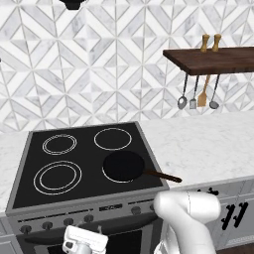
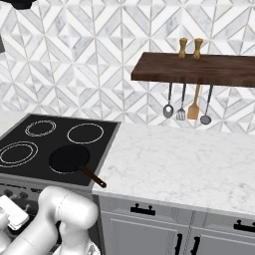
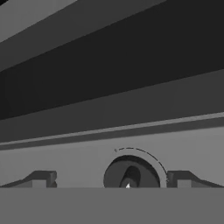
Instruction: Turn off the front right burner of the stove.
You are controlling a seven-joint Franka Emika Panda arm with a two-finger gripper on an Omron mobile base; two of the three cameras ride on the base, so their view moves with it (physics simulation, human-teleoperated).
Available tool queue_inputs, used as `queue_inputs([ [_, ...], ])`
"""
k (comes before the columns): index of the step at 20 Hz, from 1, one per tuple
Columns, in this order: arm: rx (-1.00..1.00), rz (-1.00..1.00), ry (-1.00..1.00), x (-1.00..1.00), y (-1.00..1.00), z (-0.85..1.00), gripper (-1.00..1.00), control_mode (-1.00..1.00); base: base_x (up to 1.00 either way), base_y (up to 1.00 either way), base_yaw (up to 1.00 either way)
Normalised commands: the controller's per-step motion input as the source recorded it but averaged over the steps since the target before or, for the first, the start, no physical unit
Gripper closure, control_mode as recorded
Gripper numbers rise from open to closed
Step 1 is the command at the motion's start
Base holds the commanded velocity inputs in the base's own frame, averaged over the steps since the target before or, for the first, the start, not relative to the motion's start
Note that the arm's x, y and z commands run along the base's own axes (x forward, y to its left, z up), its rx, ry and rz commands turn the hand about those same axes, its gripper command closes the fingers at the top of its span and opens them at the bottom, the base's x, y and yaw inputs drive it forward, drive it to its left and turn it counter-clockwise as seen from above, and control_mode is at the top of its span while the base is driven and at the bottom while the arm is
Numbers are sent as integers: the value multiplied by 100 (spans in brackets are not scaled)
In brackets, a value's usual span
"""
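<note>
The stove [image 1: 89, 149] has a black glass top and a grey front panel with a row of small dark knobs [image 1: 68, 222]. A black frying pan [image 1: 124, 166] covers the front right burner [image 1: 110, 177], leaving just a thin rim of its white ring visible. My gripper [image 1: 85, 237] is low against the front panel, below the left group of knobs. In the hand view a round dark knob [image 3: 131, 175] sits between the two fingertips [image 3: 41, 179], nearer the right one. The gripper [image 3: 111, 179] is open, with a clear gap on the left side of the knob.
The pan's long handle [image 1: 162, 175] points right, over the stove's edge toward the marble counter [image 1: 208, 149]. A dark wooden shelf [image 2: 199, 69] with hanging utensils [image 2: 194, 107] is on the back wall. Grey cabinet fronts with dark handles [image 2: 144, 209] stand right of the stove.
</note>
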Motion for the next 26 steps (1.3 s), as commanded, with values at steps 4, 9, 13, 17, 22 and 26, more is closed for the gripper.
queue_inputs([
  [4,-2,0,1,27,30,0,-100,-100,0,0,0],
  [9,-3,5,0,1,29,0,-100,-100,0,0,0],
  [13,-1,11,-6,-10,16,2,-100,-100,0,0,0],
  [17,0,1,0,1,2,0,-100,-100,0,0,0],
  [22,0,0,0,1,0,10,-100,-100,0,0,0],
  [26,0,0,0,0,0,24,-100,-100,0,0,0],
])
